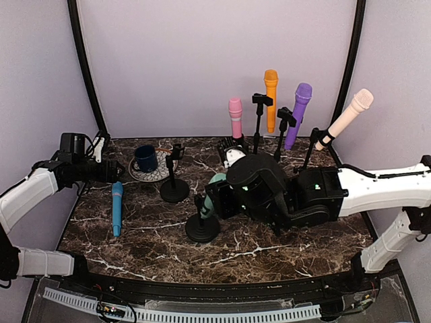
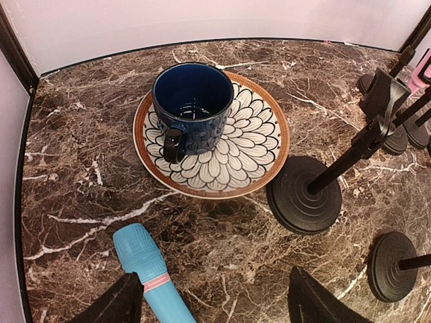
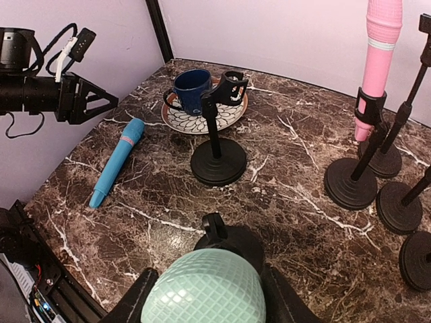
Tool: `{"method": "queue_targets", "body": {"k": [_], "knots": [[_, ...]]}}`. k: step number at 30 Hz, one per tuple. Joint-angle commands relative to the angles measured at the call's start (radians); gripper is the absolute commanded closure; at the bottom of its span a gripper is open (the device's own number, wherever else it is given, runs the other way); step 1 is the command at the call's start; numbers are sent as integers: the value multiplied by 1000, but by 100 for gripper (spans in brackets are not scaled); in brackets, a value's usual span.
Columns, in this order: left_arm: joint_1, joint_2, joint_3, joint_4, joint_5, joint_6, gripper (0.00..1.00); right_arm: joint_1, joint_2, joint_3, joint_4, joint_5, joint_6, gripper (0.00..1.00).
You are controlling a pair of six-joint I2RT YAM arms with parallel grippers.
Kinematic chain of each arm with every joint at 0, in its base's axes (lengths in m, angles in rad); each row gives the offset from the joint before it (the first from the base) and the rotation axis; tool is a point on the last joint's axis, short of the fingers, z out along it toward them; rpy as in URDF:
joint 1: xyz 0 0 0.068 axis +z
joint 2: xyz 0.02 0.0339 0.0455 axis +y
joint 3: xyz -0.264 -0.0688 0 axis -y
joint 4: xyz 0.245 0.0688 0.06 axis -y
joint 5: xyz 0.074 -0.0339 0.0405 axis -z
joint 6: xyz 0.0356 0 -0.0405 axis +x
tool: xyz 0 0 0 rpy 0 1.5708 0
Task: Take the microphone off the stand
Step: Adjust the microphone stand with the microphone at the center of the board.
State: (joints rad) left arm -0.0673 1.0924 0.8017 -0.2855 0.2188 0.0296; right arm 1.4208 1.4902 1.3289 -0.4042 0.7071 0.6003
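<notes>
On the marble desk (image 1: pixel 283 249), the right hand (image 3: pixel 205 296) reaches in low, its fingers pressed against both sides of the mint microphone (image 1: pixel 217 180). The microphone sits in its stand (image 1: pixel 202 229), apparently gripped for lifting out. The left hand (image 2: pixel 212 306) hovers aside, fingers apart.
</notes>
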Motion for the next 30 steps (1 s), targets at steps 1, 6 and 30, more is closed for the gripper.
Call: {"method": "queue_targets", "body": {"k": [1, 6, 30], "knots": [[3, -5, 3, 0, -3, 1, 23, -51, -43, -50, 168, -76, -91, 74], [3, -3, -5, 11, 13, 8, 24, -115, -77, -100, 292, -222, -217, 77], [-143, -22, -51, 82, 197, 104, 24, -173, -66, -117, 451, -663, -468, 59]]}}
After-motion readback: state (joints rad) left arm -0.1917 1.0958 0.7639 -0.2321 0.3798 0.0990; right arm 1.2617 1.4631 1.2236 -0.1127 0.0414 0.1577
